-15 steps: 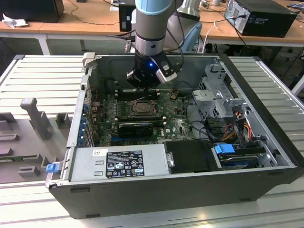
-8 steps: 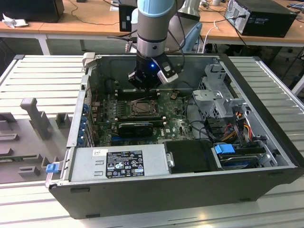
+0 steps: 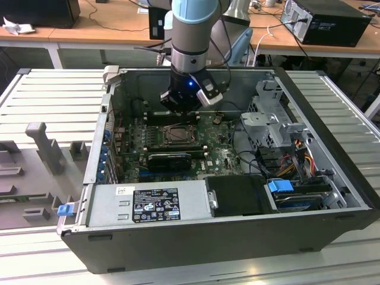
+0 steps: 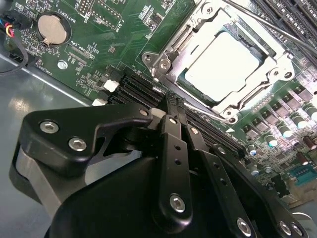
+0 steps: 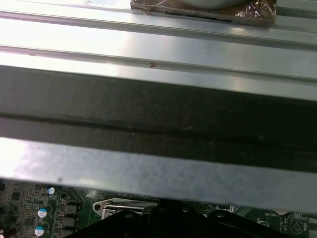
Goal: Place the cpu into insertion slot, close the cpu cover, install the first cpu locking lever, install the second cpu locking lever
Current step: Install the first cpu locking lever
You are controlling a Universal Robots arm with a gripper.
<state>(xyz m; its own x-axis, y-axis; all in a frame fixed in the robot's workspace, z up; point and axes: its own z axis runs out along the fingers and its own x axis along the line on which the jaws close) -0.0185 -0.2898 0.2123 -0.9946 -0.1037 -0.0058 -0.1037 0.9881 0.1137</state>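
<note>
Second wrist view: I saw the cpu (image 4: 224, 62) seated in the insertion slot (image 4: 190, 82) with the cpu cover (image 4: 277, 62) lying down over its edges.

My tool (image 4: 171, 106) was clenched, its black fingers (image 4: 173, 129) pressed together with nothing between them, the tips just beside the socket's near corner, at the edge of the long black card slots (image 4: 136, 91); the pale chip face showed through the cover's square opening; a thin metal locking lever (image 4: 267, 22) ran slantwise across the far side of the socket; a round coin battery (image 4: 51, 27) sat well apart on the green motherboard (image 4: 109, 44); in the exterior view the tool (image 3: 189, 101) hung inside the open computer case (image 3: 332, 148), just behind the socket (image 3: 176, 135); the case lay on a ribbed grey tabletop (image 3: 53, 101).
</note>
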